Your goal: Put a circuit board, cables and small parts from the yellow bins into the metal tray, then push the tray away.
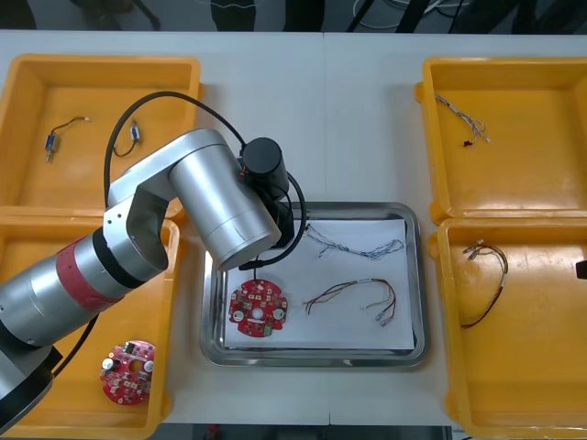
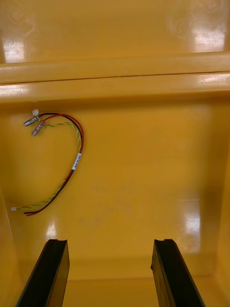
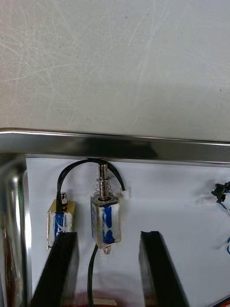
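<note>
Left claw (image 3: 108, 237): wide, straddling small metal part (image 3: 106, 218) in metal tray (image 3: 115, 144). Lift straight, clear of its black cable (image 3: 59, 184). Right claw (image 2: 109, 242): wide, over yellow bin (image 2: 143, 86).

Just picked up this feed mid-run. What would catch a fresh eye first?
The big silver left arm slants across the tray's left side, with the left gripper open astride a small metal part inside it. Next come the red board and a blue and white cable lying in the tray. The right gripper hangs open in a right-hand bin near a red and yellow cable.
</note>
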`<act>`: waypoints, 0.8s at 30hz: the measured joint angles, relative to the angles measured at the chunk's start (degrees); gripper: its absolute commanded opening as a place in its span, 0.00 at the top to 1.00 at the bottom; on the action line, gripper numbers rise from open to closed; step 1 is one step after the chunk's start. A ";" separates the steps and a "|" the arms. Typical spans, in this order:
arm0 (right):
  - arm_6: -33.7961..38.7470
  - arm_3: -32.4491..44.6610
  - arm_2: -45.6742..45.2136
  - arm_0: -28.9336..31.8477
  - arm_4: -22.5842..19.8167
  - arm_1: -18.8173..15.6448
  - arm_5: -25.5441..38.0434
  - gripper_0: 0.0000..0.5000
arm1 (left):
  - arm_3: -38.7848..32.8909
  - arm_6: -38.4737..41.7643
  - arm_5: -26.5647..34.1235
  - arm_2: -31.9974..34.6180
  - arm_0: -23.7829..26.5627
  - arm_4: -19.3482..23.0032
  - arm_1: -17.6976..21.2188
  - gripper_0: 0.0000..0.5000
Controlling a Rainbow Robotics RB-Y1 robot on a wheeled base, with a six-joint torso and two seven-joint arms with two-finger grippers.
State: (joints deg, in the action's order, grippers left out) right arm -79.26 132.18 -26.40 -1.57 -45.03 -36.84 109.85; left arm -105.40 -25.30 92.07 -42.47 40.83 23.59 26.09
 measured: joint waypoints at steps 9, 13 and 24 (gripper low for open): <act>0.00 0.00 0.00 0.00 -0.03 0.01 0.00 0.00 | 0.00 0.16 -0.22 -1.31 0.00 -0.93 0.00 0.00; 0.00 -0.01 0.00 0.00 -0.03 0.01 0.00 0.00 | 0.00 1.03 -0.22 -1.32 0.00 -0.96 0.00 0.00; 0.00 -0.02 0.00 0.00 -0.42 0.00 0.00 0.00 | -3.23 1.59 5.11 5.32 -0.01 3.44 1.26 0.00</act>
State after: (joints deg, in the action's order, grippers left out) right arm -79.26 132.16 -26.40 -1.57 -45.45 -36.84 109.85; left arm -108.63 -23.72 97.18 -37.15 40.82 27.03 27.34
